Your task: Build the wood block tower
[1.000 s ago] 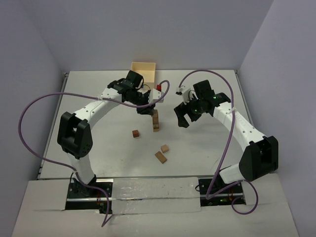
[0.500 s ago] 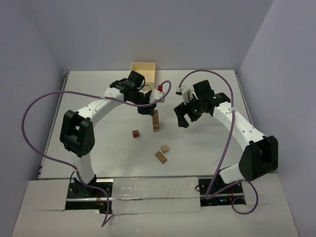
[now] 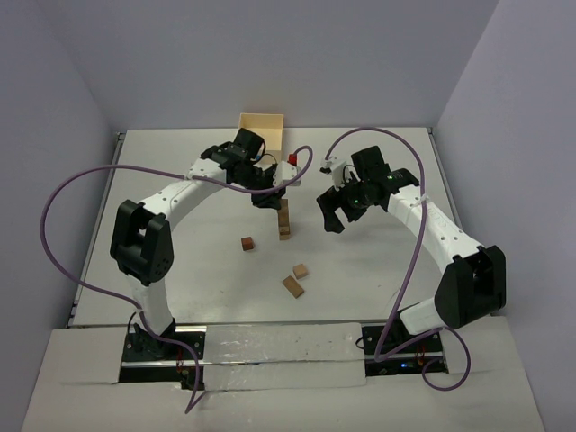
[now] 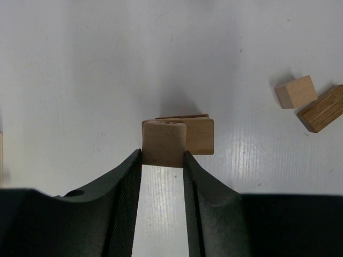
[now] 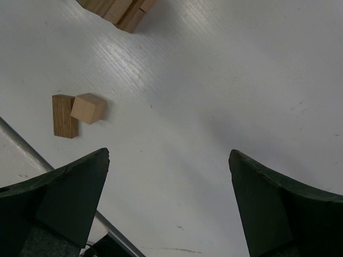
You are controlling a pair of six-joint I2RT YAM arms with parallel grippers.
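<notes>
The tower is a narrow column of wood blocks at the table's middle. My left gripper hangs over its top, shut on a light tan wood block held between the fingertips. Seen from above in the left wrist view, the tower's upper blocks lie just under that block and slightly off to the right. My right gripper stands wide open to the right of the tower, empty, above bare table. Loose wood blocks lie in front: a reddish cube, a pale cube and a brown brick.
A pale wooden box stands at the table's back edge, with a small red part near the left wrist. The pale cube and brown brick lie together near the table's front edge. Purple cables arc over both arms.
The left arm's elbow has shifted slightly while its gripper stays at the tower's top with the block. The right arm has not moved.
</notes>
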